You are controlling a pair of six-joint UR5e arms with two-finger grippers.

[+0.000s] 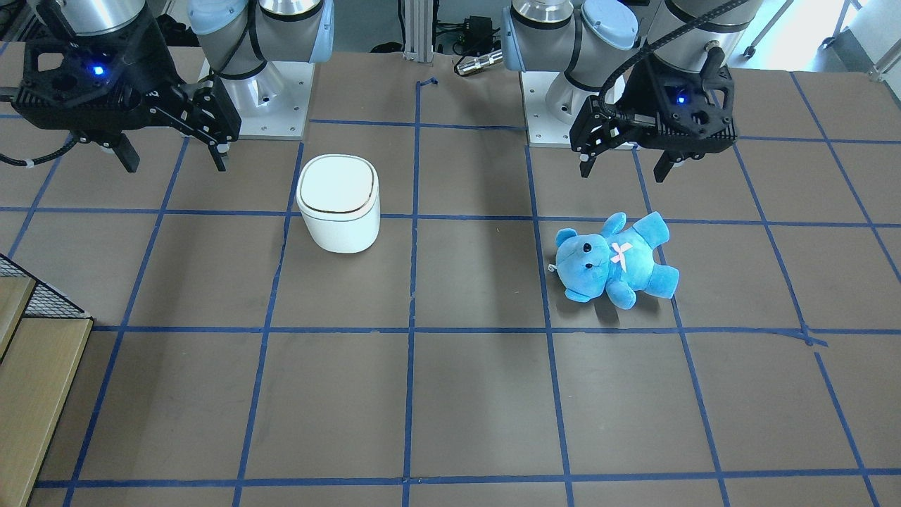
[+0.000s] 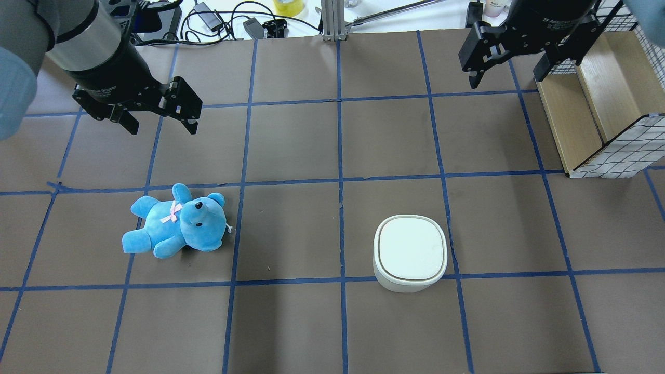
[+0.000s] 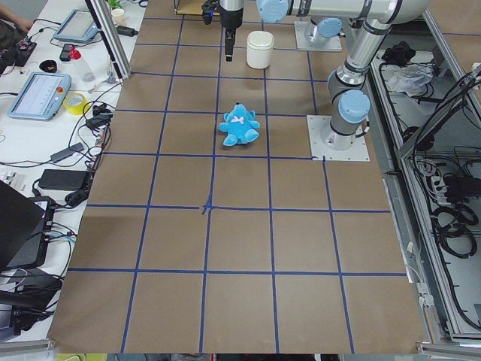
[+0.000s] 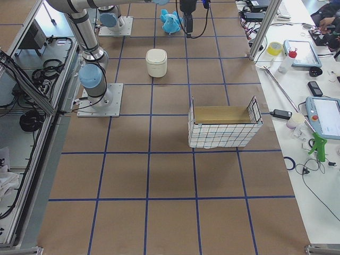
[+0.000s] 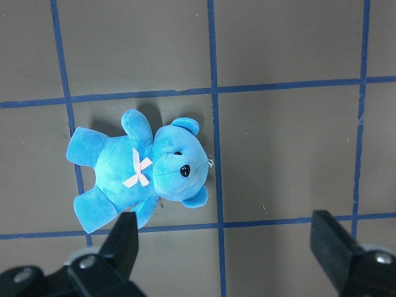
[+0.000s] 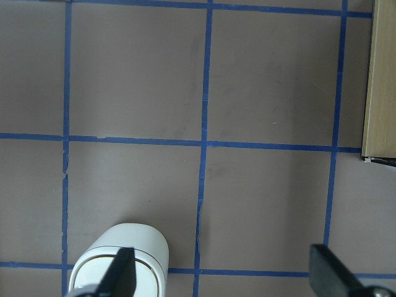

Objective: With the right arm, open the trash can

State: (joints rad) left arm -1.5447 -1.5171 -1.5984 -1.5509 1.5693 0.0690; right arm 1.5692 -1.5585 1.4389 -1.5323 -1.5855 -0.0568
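Observation:
The white trash can (image 2: 410,252) stands upright on the brown table with its flat lid shut. It also shows in the front view (image 1: 338,204) and at the bottom left of the right wrist view (image 6: 120,263). My right gripper (image 2: 506,78) is open and empty. It hangs high above the table, beyond the can and to its right, and also shows in the front view (image 1: 176,165). My left gripper (image 2: 162,127) is open and empty, above the table just beyond a blue teddy bear (image 2: 176,221).
A wire basket with a wooden inside (image 2: 597,104) stands at the far right of the table, close to my right gripper. The blue teddy bear (image 1: 616,259) lies on its back on my left side. Blue tape lines mark the table in squares.

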